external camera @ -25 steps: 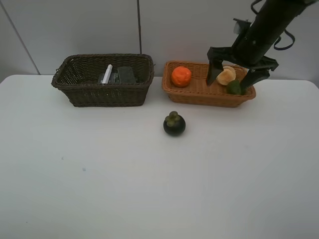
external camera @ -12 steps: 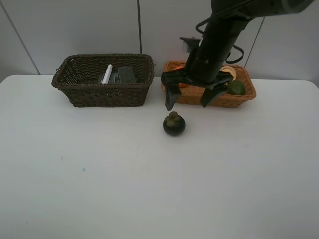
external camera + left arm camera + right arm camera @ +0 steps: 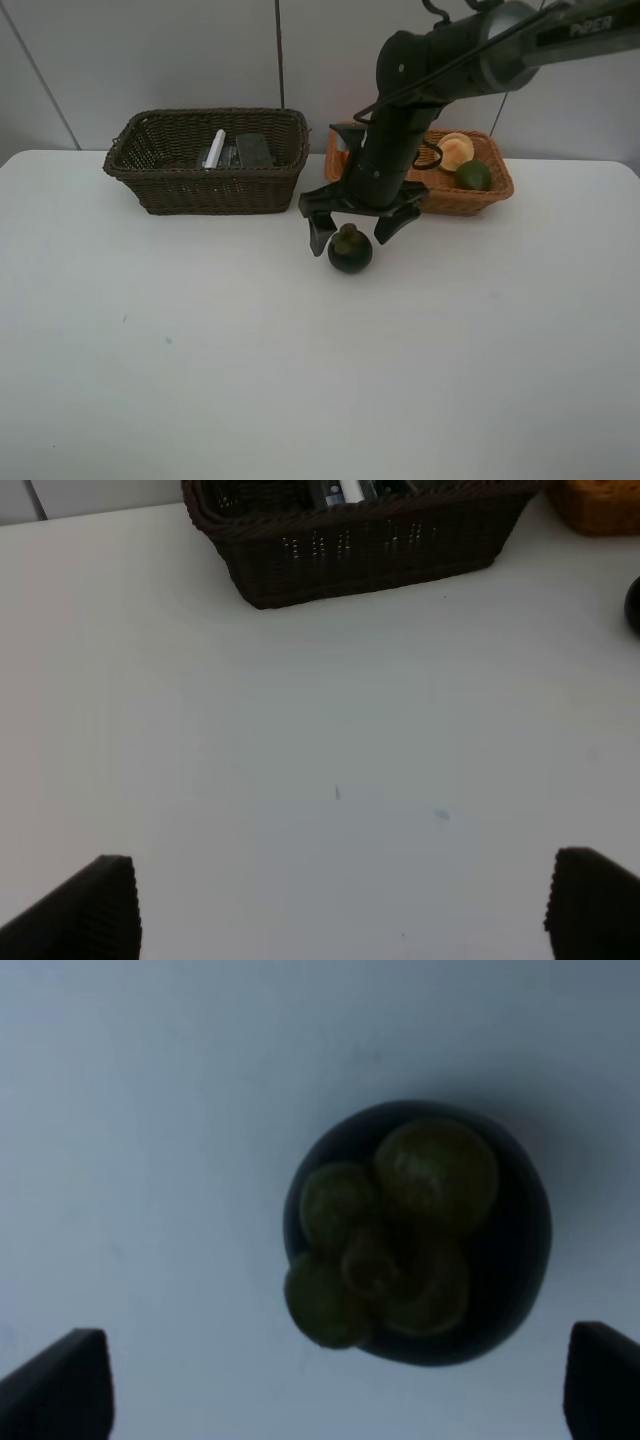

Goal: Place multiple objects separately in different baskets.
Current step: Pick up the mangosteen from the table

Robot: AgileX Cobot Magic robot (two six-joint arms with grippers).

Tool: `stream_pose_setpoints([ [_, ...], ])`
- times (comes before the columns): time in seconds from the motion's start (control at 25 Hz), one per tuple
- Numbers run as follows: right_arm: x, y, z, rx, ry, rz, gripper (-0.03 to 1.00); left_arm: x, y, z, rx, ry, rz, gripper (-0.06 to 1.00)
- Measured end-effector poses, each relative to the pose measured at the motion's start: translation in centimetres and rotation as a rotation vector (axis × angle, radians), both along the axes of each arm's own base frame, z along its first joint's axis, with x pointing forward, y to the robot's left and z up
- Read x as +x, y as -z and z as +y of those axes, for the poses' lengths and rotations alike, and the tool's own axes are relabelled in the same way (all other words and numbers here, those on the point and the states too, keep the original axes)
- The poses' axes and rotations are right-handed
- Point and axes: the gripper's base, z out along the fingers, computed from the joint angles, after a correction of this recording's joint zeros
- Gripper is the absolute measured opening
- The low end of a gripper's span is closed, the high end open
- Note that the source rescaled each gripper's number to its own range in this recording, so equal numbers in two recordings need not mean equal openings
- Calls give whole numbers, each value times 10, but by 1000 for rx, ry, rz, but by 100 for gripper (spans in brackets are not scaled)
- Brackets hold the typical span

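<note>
The dark mangosteen [image 3: 350, 250] with its green cap sits on the white table in front of the baskets. My right gripper [image 3: 349, 228] is open right above it, one finger on each side; the right wrist view shows the mangosteen [image 3: 418, 1232] between the fingertips [image 3: 60, 1380]. The light tan basket [image 3: 495, 190] holds a pale orange fruit [image 3: 455, 151] and a green fruit [image 3: 472, 175]; the arm hides its left part and the orange. The dark brown basket [image 3: 210, 188] holds a white marker [image 3: 215, 147] and a black eraser block [image 3: 254, 150]. My left gripper [image 3: 345, 905] is open over bare table.
The white table [image 3: 200, 350] spreads wide in front of the baskets. A grey wall stands close behind them. The left wrist view shows the dark basket [image 3: 370, 550] ahead and a corner of the tan basket [image 3: 600, 505].
My right gripper has left the tan basket, swung left and toward the front, and come down over the mangosteen. The fruits and baskets have not moved.
</note>
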Motion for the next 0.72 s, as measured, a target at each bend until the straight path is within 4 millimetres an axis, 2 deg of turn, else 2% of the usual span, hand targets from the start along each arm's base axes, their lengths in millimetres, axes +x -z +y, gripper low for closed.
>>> stream_pose_setpoints([
  [0.16, 3, 15, 1, -15, -6, 7, 100, 0, 0, 0, 0, 0, 0, 100],
  [0.36, 7, 47, -2, -83, -36, 18, 100, 0, 0, 0, 0, 0, 0, 100],
  [0.56, 9, 53, -1, -85, -38, 7, 99, 0, 0, 0, 0, 0, 0, 100],
  [0.64, 9, 53, -1, -82, -38, 3, 89, 0, 0, 0, 0, 0, 0, 100],
  [0.68, 10, 53, -1, -80, -37, -1, 76, 0, 0, 0, 0, 0, 0, 100],
  [0.72, 10, 53, -1, -80, -37, -2, 59, 0, 0, 0, 0, 0, 0, 100],
])
